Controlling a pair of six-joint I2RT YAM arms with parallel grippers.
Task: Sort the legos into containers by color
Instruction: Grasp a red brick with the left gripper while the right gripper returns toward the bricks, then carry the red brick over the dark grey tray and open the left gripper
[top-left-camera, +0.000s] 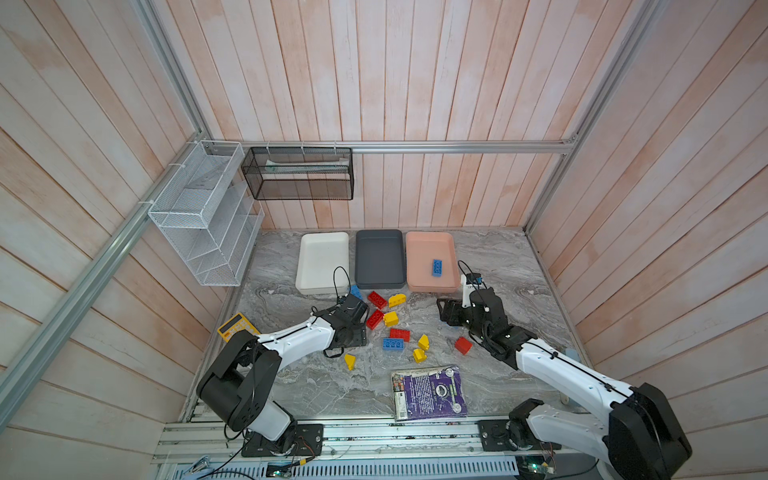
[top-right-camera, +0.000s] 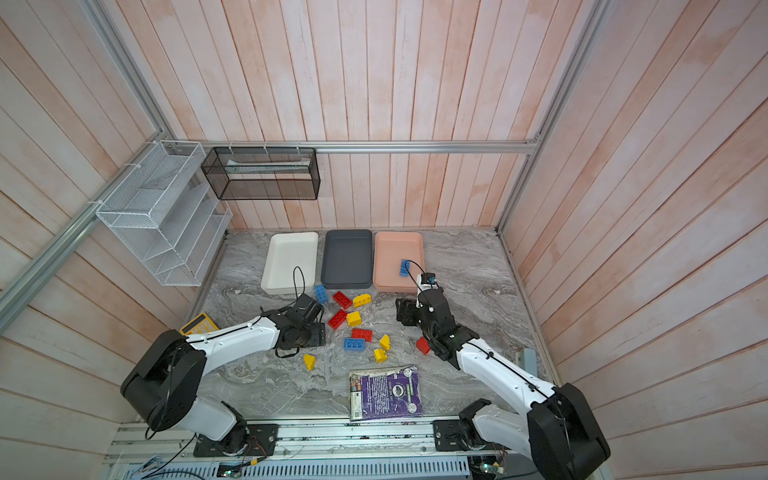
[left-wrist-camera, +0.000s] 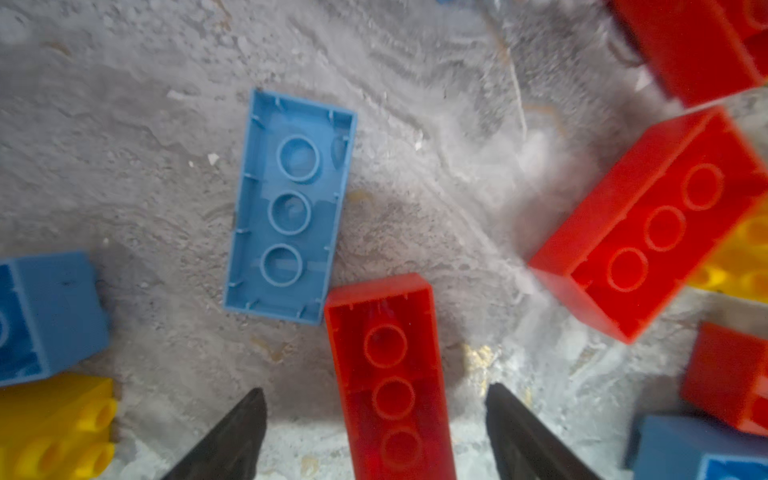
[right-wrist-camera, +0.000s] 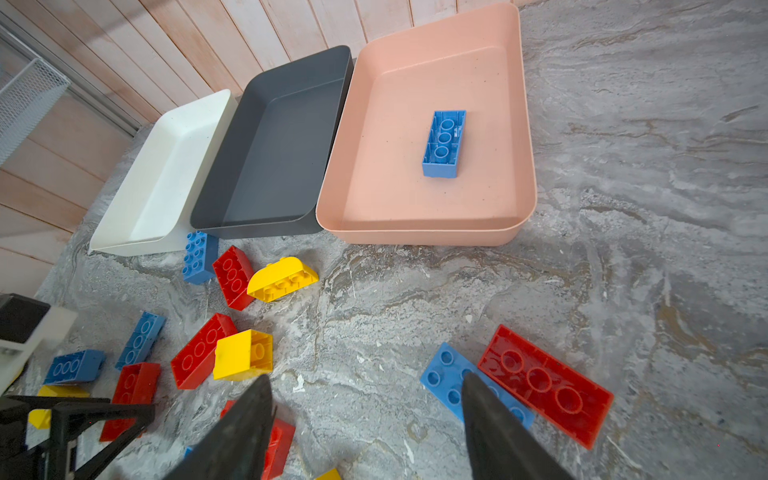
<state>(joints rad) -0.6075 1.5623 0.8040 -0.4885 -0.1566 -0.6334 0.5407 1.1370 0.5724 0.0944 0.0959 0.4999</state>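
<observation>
Both top views: white tray (top-left-camera: 322, 257), grey tray (top-left-camera: 380, 255) and pink tray (top-left-camera: 428, 249) sit in a row at frame centre, by the back wall (top-left-camera: 415, 187); one blue brick (top-left-camera: 437, 267) lies inside the pink tray. Loose bricks (top-left-camera: 393, 344) scatter on the surface (top-left-camera: 498, 266) just below the trays. Left wrist view: left tool (left-wrist-camera: 374, 388) spread, straddling a red brick (left-wrist-camera: 386, 345) lying hollow side up, gaps on both sides. Right wrist view: right tool (right-wrist-camera: 365, 376) spread over bare surface, a flat blue brick (right-wrist-camera: 442, 374) just beside it.

Purple book (top-left-camera: 430, 392) cover print too blurred, nothing legible
</observation>
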